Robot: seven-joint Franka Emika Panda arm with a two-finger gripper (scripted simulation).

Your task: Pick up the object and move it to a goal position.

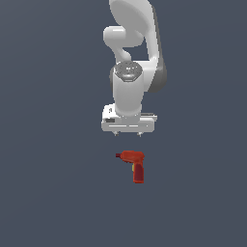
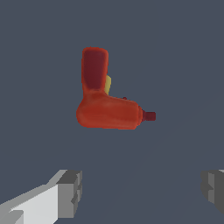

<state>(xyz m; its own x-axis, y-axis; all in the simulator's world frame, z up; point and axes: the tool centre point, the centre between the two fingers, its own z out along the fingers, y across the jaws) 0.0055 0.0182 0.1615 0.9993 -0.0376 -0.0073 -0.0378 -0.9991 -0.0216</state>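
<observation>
The object is a small red-orange power drill (image 1: 133,164) lying flat on the grey surface, its dark red nose tip toward the exterior view's left and its blocky base nearer the camera. In the wrist view the drill (image 2: 105,107) shows whole, with a small yellow patch at the handle. My gripper (image 1: 128,134) hangs above and just behind it, apart from it. Both grey fingertips (image 2: 70,192) stand wide apart in the wrist view, with nothing between them, so the gripper (image 2: 142,190) is open.
The white arm (image 1: 132,62) rises behind the drill in the exterior view. A plain dark grey surface (image 1: 53,193) lies all around.
</observation>
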